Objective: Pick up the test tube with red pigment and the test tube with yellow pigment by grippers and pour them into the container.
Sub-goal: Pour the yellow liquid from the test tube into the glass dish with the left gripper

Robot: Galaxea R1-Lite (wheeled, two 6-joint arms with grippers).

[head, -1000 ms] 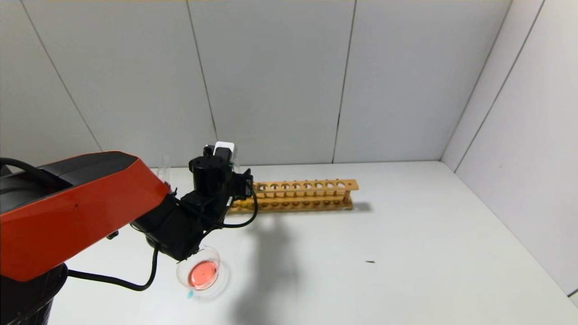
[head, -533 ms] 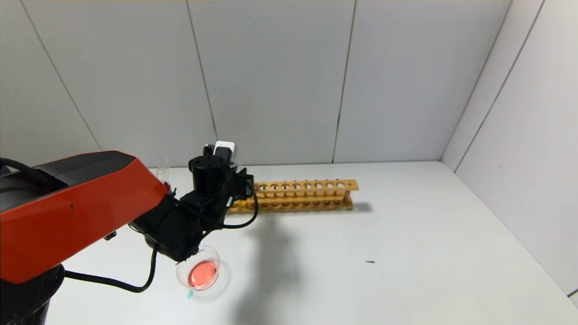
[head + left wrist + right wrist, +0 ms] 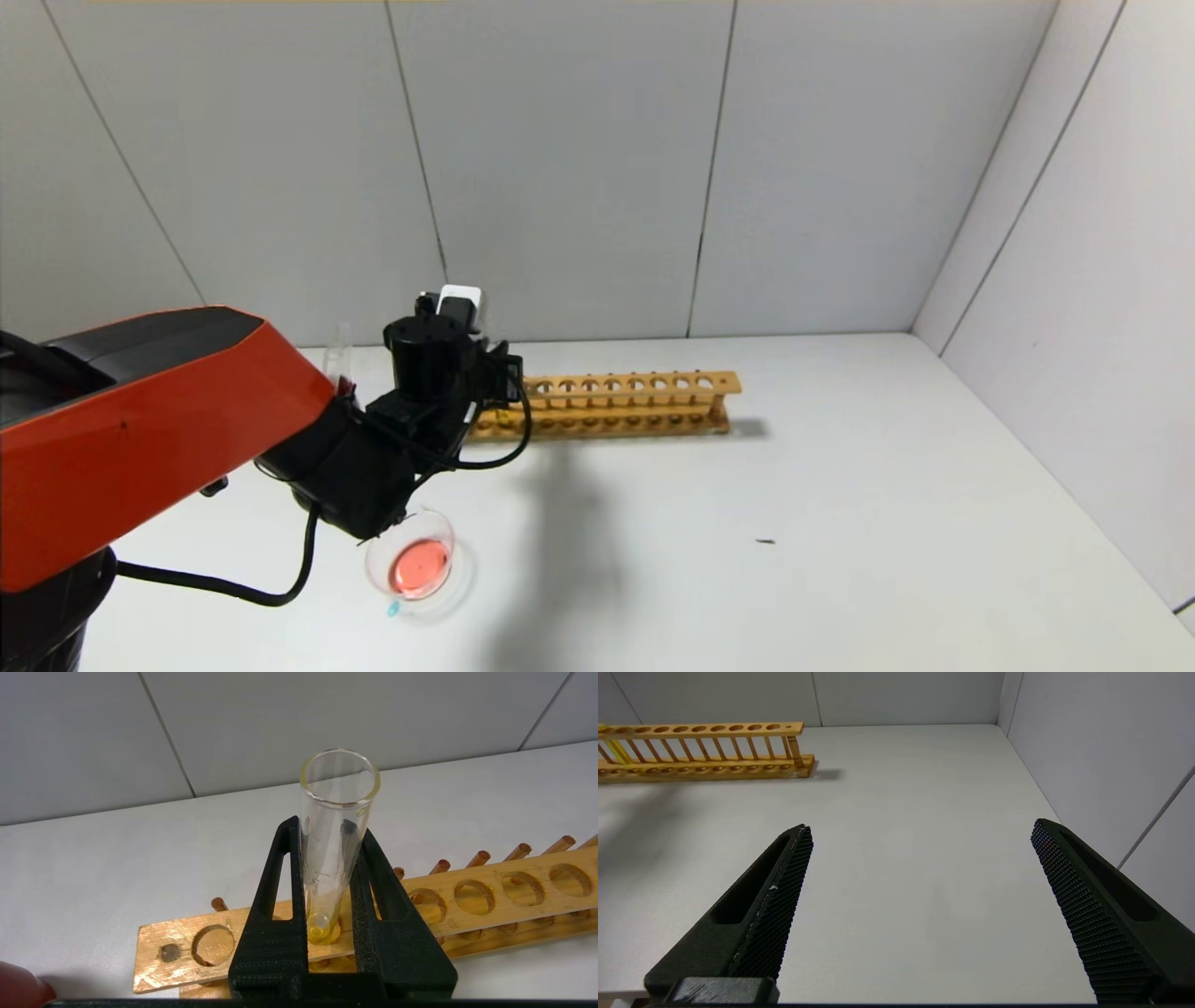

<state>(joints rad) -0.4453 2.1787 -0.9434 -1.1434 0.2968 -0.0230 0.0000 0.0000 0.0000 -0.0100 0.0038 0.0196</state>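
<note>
My left gripper (image 3: 329, 828) is shut on the test tube with yellow pigment (image 3: 334, 826). The tube stands upright, its yellow lower end in a hole near the left end of the wooden rack (image 3: 490, 905). In the head view the left gripper (image 3: 499, 373) is at the rack's left end (image 3: 625, 403). The container (image 3: 411, 565) is a clear dish with red liquid in it, on the table just in front of the left arm. A clear tube (image 3: 338, 347) stands behind the arm, its lower end hidden. My right gripper (image 3: 920, 826) is open and empty over bare table.
The rack's other holes are empty. A dark red object (image 3: 18, 984) sits beside the rack's left end. The table (image 3: 840, 523) is bounded by grey walls behind and on the right. A small dark speck (image 3: 766, 541) lies at the right.
My left arm and gripper have shifted slightly up at the rack's end. The dish has not moved.
</note>
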